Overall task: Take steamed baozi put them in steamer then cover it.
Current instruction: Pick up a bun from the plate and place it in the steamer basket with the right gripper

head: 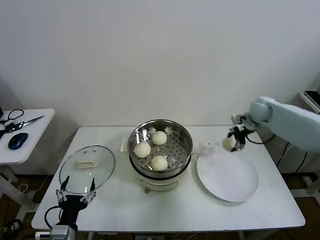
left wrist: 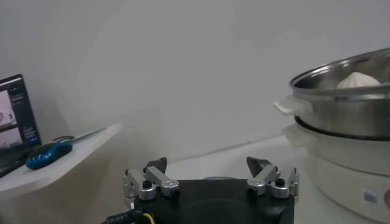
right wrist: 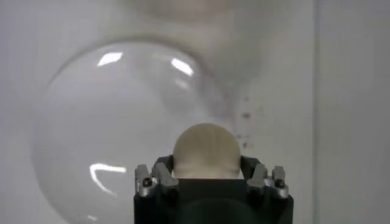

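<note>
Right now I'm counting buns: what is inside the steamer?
Three steamed baozi sit on the perforated tray inside the steamer, uncovered. Whatever lies beneath the tray is hidden. The fourth bun is outside, held in the right pincer above the white plate.

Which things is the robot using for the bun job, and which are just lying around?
For the job: right gripper holding a baozi; three baozi in the steamer; cover; plate; left gripper, open.

Lying about: scissors, blue mouse.
</note>
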